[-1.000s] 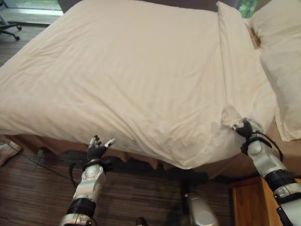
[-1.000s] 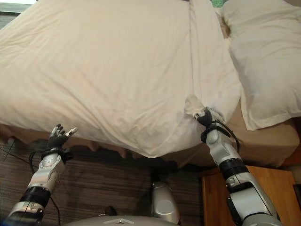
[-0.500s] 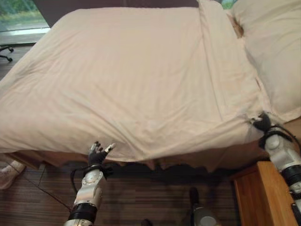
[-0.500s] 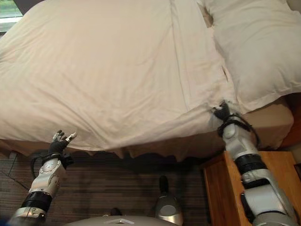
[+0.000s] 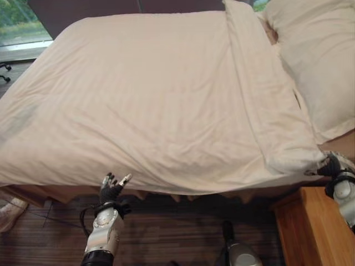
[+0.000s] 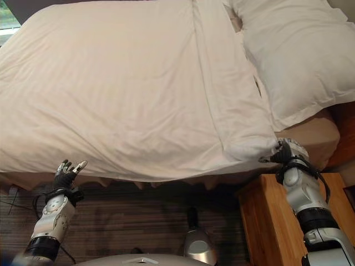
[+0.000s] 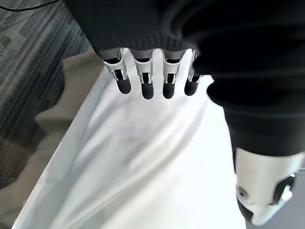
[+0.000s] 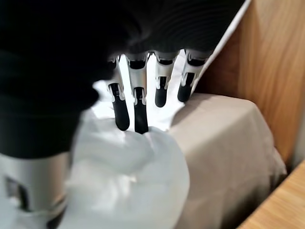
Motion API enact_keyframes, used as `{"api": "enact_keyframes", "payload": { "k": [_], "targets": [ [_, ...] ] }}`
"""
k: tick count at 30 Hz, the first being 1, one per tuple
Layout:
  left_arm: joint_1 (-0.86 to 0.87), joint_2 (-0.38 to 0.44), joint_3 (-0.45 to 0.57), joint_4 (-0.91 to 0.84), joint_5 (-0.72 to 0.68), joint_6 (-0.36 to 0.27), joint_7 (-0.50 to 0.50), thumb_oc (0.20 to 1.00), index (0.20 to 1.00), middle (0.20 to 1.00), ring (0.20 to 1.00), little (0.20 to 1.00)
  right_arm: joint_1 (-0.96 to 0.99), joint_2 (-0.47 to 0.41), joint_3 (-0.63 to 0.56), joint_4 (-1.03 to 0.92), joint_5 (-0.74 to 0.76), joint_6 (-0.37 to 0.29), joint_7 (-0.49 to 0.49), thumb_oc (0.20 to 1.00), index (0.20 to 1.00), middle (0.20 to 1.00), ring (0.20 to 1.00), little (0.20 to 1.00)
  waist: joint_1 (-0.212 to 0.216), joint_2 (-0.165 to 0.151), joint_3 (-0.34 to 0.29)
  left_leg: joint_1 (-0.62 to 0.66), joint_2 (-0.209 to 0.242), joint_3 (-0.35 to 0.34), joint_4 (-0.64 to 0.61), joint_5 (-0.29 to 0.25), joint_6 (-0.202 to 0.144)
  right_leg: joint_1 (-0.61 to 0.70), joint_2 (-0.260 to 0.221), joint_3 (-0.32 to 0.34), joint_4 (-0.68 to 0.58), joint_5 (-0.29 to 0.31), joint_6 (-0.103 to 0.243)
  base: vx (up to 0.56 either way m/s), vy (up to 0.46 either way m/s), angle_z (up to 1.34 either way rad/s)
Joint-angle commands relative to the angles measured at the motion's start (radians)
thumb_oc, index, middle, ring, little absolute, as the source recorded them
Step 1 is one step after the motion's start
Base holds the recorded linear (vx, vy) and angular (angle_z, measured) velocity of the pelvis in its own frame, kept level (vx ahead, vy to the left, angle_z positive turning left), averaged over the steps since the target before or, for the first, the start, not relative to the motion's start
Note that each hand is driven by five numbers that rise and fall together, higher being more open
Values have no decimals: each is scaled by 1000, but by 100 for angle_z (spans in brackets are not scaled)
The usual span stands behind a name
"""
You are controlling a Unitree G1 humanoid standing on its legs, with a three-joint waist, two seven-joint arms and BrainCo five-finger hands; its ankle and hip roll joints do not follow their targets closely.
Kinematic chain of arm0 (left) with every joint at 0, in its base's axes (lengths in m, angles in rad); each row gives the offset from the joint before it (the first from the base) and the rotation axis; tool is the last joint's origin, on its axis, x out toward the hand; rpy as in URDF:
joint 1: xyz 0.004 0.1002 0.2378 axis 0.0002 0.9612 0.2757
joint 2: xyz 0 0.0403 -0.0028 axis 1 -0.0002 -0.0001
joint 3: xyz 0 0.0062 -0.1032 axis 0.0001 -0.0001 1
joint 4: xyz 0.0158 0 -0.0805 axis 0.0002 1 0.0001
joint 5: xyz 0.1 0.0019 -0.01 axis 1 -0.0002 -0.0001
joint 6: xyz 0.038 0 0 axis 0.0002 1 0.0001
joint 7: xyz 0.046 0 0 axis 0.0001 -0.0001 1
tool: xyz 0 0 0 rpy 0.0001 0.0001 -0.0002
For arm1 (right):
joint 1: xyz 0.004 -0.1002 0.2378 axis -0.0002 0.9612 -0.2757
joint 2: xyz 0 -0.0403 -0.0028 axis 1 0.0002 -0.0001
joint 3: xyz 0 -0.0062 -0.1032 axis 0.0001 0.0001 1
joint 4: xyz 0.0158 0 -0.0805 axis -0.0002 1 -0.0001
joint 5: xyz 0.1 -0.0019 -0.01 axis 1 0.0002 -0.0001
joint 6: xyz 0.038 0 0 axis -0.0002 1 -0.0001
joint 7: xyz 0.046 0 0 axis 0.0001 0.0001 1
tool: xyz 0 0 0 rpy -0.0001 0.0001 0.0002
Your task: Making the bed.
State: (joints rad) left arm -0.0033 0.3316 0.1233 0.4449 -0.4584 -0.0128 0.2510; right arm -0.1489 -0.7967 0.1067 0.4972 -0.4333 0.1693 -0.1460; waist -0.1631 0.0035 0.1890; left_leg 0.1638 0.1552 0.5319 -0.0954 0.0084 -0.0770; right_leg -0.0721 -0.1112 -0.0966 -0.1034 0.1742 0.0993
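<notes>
- the right hand (image 6: 284, 152) is at the near corner of the duvet (image 5: 150, 105), at the pillow end of the bed; in the right wrist view its fingers (image 8: 127, 112) are opening at a bunch of the white cloth, so it is not clamped on the duvet.
- the left hand (image 5: 111, 188) is in the air just below the near hanging edge of the duvet, near the foot end; its fingers (image 7: 145, 78) are straight and apart, and they hold nothing.
- the two hands are well apart, one near each end of the near side of the bed.
- i count one duvet. it lies spread flat on the bed and covers almost all of it; its near edge hangs a little over the side.
- a folded band of the duvet (image 6: 222, 83) goes across the bed from the far side to the corner by the right hand, beside the pillow.
- i count one pillow (image 6: 294, 55), white, at the head of the bed on the robot's right. it touches the folded band.
- under the duvet a beige sheet (image 6: 313, 136) shows at the head corner, and a beige skirt with a wavy edge under the near side.
- one wooden nightstand (image 5: 310, 227) stands just beside the bed, under the right arm.
- the floor (image 5: 166, 233) is dark striped carpet.
</notes>
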Motion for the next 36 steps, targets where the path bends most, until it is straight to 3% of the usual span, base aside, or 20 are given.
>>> {"api": "enact_keyframes", "payload": {
  "k": [1,5,10,14,15,16,18,22,23,26,28,29,32,36],
  "targets": [
    [-24,61,19,-19,14,-46,-16,1000,1000,1000,1000,1000,-102,18,35,84,-34,-1,16,1000,1000,1000,1000,1000,11,-70,-37,-57,72,-100,8,67,-88,64,-52,16,16,-107,71,-28,-52,18],
    [-64,65,-11,-28,-1,-45,-32,1000,1000,1000,1000,1000,-128,-15,52,385,21,29,63,1000,1000,1000,1000,1000,13,-103,-54,-58,87,-104,8,67,-99,72,-40,6,16,-108,66,-5,-40,9],
    [-45,91,6,-92,-30,-30,-67,1000,1000,1000,1000,1000,-314,-164,213,630,-159,62,205,1000,1000,1000,1000,1000,33,-127,-71,-68,103,-117,8,78,-113,79,-29,-11,16,-108,58,6,-16,6],
    [-5,94,49,-129,-45,-35,-83,1000,1000,1000,1000,1000,-393,-210,246,640,-202,58,197,1000,1000,1000,1000,1000,41,-128,-76,-70,109,-124,8,81,-117,86,-25,-19,16,-111,56,10,9,9],
    [6,89,64,-136,-53,-40,-86,1000,1000,1000,1000,1000,-393,-211,214,625,-163,50,174,1000,1000,1000,1000,1000,39,-128,-76,-70,111,-126,8,81,-118,87,-24,-20,16,-112,56,6,18,24],
    [17,71,88,-143,-73,-55,-87,1000,1000,1000,1000,1000,-354,-179,110,526,1,19,108,1000,1000,1000,1000,1000,34,-124,-75,-67,113,-126,8,82,-117,89,-19,-17,16,-115,55,27,22,22],
    [14,59,99,-131,-59,-63,-76,1000,1000,1000,1000,1000,-271,-101,-16,384,217,-14,57,200,200,200,200,200,27,-115,-75,-64,114,-129,8,78,-117,96,-16,-18,16,-125,55,40,8,11],
    [-8,67,104,-118,-87,-77,-55,1000,1000,1000,1000,1000,-211,59,-185,50,592,-115,-58,200,200,200,200,200,22,-95,-75,-62,121,-131,8,79,-115,101,-11,-20,16,-140,49,4,-2,1],
    [-21,56,73,-121,-83,-93,-31,1000,1000,1000,1000,1000,-255,211,-193,0,763,-213,-125,200,200,200,200,200,29,-85,-70,-65,121,-135,8,83,-113,102,-12,-23,16,-139,46,34,-6,-4],
    [-98,79,63,-97,-97,-122,5,1000,1000,1000,1000,1000,-293,333,-256,8,1120,-339,-125,200,200,200,200,200,31,-56,-60,-63,119,-148,8,82,-119,111,-15,-27,16,-155,44,21,-10,1],
    [-115,81,54,-93,-104,-120,3,1000,1000,1000,1000,1000,-288,366,-274,-4,1176,-374,-133,200,200,200,200,200,30,-44,-60,-72,119,-152,8,90,-121,104,-15,-28,16,-153,41,-21,-17,18],
    [-157,85,25,-80,-132,-129,-5,1000,1000,1000,1000,1000,-319,417,-283,-30,1304,-430,-110,200,200,200,200,200,23,-13,-50,-89,120,-161,8,101,-131,98,-17,-34,16,-160,38,-12,-23,14],
    [-183,91,7,-74,-135,-135,-2,1000,1000,1000,1000,1000,-339,426,-278,-37,1338,-452,-105,200,200,200,200,200,19,-1,-44,-99,121,-165,8,107,-135,91,-18,-36,16,-161,37,-44,-26,15],
    [-292,122,-55,-101,-153,-177,12,1000,1000,1000,1000,1000,-458,424,-260,-30,1386,-508,-123,200,200,200,200,200,2,72,6,-151,116,-159,8,128,-147,36,-24,-22,16,-153,38,-126,-18,6]
  ]
}}
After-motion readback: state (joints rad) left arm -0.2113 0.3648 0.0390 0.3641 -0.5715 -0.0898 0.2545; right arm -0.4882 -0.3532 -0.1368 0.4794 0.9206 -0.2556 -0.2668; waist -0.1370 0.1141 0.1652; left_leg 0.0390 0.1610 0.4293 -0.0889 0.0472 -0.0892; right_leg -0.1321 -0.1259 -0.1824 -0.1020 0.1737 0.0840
